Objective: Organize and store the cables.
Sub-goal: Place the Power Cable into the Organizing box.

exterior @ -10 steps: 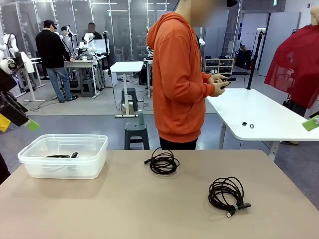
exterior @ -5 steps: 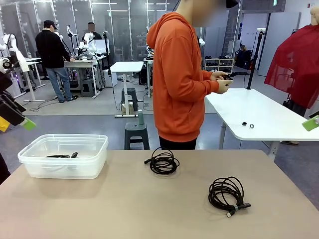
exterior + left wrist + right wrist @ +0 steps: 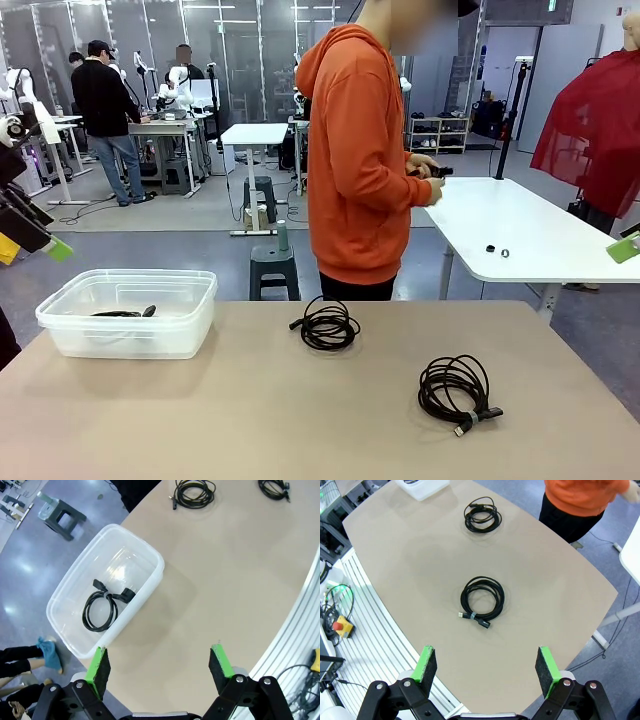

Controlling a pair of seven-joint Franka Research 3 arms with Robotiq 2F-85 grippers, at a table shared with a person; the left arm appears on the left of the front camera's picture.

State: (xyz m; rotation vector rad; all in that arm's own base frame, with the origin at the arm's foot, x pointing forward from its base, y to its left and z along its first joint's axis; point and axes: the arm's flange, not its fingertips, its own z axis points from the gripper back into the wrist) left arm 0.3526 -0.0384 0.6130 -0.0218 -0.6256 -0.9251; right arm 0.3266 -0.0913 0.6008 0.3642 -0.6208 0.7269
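Observation:
Two coiled black cables lie on the tan table (image 3: pixel 200 420): one at the far middle (image 3: pixel 328 326), one nearer on the right (image 3: pixel 455 390). A third coil (image 3: pixel 120 313) rests inside the clear plastic bin (image 3: pixel 190 330) at the left. My left gripper (image 3: pixel 158 665) hangs open high above the table's left edge, looking down on the bin (image 3: pixel 150 560) and its coil (image 3: pixel 100 609). My right gripper (image 3: pixel 485 667) hangs open high over the right edge, above the nearer coil (image 3: pixel 482 600); the far coil (image 3: pixel 481 515) lies beyond.
A person in an orange hoodie (image 3: pixel 360 150) stands at the far edge, turned sideways, holding a small dark object in both hands. A white table (image 3: pixel 520 230) stands behind on the right. A green fingertip (image 3: pixel 60 250) of my left gripper shows at the picture's left edge.
The person's hands have drawn in and dropped slightly. My left gripper has held still. The cables and bin have not moved.

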